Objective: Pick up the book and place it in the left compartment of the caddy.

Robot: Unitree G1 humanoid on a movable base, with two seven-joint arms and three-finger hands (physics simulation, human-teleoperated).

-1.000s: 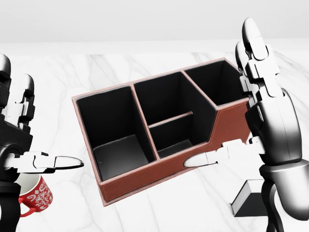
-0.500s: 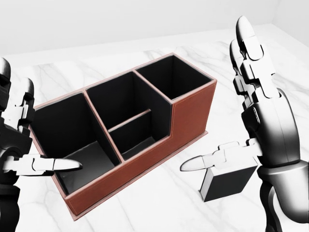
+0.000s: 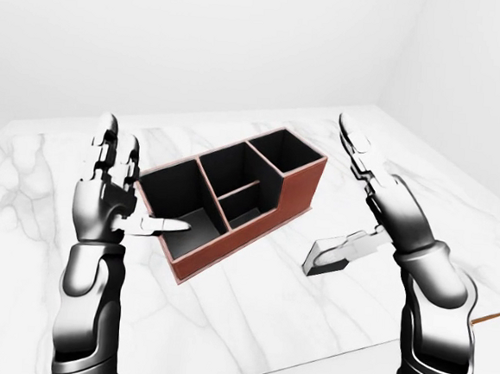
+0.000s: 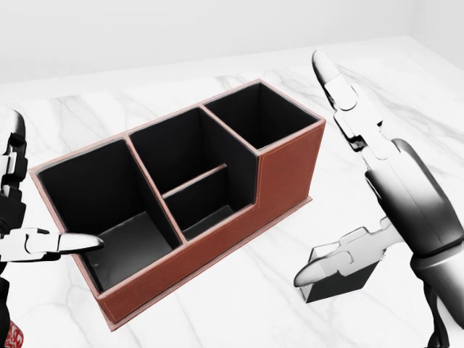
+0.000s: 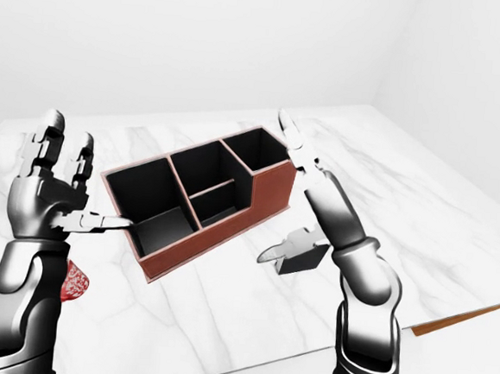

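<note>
Book [image 4: 344, 277] lies on worktop [image 4: 239, 304] just under right hand [image 4: 377, 188], fingers [image 4: 330, 72] spread wide, empty; left hand [image 3: 106, 197] open, farther off.

I see a white marble table [image 3: 249, 308] with grey veining under everything, plain pale walls behind it. In my right-eye view a red mug with white pattern [image 5: 75, 282] peeks out at the left, mostly hidden. A brown edge strip [image 5: 465, 317] shows at lower right.
</note>
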